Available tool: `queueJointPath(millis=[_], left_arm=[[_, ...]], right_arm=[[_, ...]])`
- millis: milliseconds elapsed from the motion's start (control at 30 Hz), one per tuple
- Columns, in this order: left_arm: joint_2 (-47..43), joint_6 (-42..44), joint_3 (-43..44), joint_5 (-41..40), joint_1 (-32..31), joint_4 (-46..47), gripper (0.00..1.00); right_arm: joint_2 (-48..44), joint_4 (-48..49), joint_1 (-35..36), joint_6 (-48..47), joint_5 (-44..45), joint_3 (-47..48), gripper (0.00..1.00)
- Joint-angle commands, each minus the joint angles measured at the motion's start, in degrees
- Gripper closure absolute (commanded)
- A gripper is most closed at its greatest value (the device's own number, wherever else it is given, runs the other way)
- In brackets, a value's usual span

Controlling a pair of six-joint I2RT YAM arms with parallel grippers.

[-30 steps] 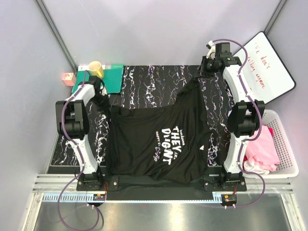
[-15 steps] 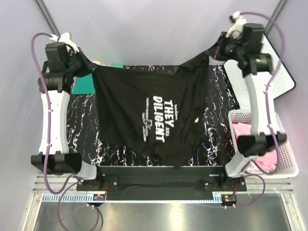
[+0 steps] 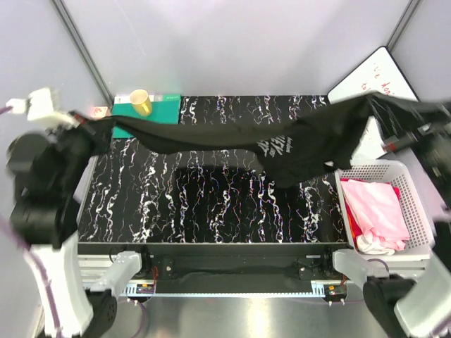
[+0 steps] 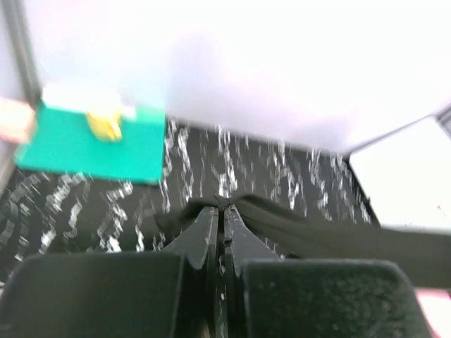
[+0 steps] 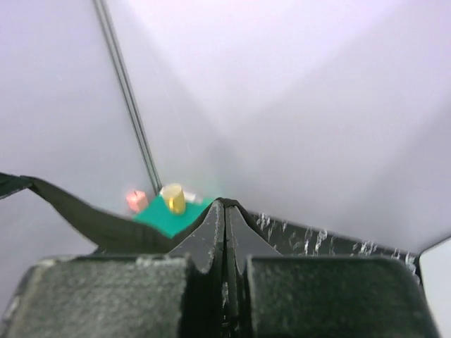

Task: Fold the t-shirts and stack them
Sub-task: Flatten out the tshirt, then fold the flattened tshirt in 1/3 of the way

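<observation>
Top external view showed the black t-shirt (image 3: pixel 282 144) up in the air above the marbled tabletop (image 3: pixel 211 204), pulled into a long band from one arm to the other. The left gripper (image 4: pixel 222 209) had its fingers pressed together on one end of the cloth, and the shirt ran away from it toward its right. The right gripper (image 5: pixel 224 205) was pressed together too, and a black strip of the same shirt left its fingertips toward its left. In the top view this arm was blurred. The part with white lettering sagged nearer to the right gripper than to the left one. Below the right gripper a white basket (image 3: pixel 416 204) held a pink t-shirt (image 3: pixel 377 204) with some white cloth (image 3: pixel 377 245) at its near end. Beyond the left gripper a teal mat (image 3: pixel 165 105) lay with a yellow cup (image 3: pixel 141 101) on it and a small pink block (image 3: pixel 101 110) just beside it. Beyond the right gripper a whiteboard (image 3: pixel 373 74) was seen.
</observation>
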Motion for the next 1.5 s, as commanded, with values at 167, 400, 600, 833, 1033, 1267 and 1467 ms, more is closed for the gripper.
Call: queueJointPath(millis=[167, 400, 600, 833, 1033, 1267, 1467], left_arm=[[-0.6, 4.0, 16.2, -11.2, -4.8, -0.3, 1.00], [14.9, 4.2, 20.8, -9.9, -6.0, -2.0, 1.00], [31.2, 3.3, 20.7, -1.5, -4.1, -4.3, 1.00], [46.3, 3.7, 13.7, 1.1, -1.7, -2.3, 1.00], [59.5, 5.5, 12.2, 1.7, -0.7, -0.1, 1.00], [67.8, 4.5, 19.4, 3.2, 0.5, 0.5, 1.00], [63.1, 4.7, 15.7, 2.7, 0.5, 0.8, 1.00]], right_arm=[[-1.3, -0.4, 0.1, 0.4, 5.2, 3.9, 1.00], [11.2, -0.2, 0.1, 0.6, 10.0, 4.0, 1.00], [29.1, 0.5, 0.1, -0.4, 9.6, 7.5, 1.00], [53.9, 0.5, 0.1, 0.9, 5.6, 14.9, 1.00], [70.9, 0.4, 0.1, 1.4, 4.4, 22.2, 1.00], [79.0, 0.2, 0.0, 1.8, 3.7, 29.5, 1.00], [71.9, 0.5, 0.1, -0.5, 4.6, 20.6, 1.00]])
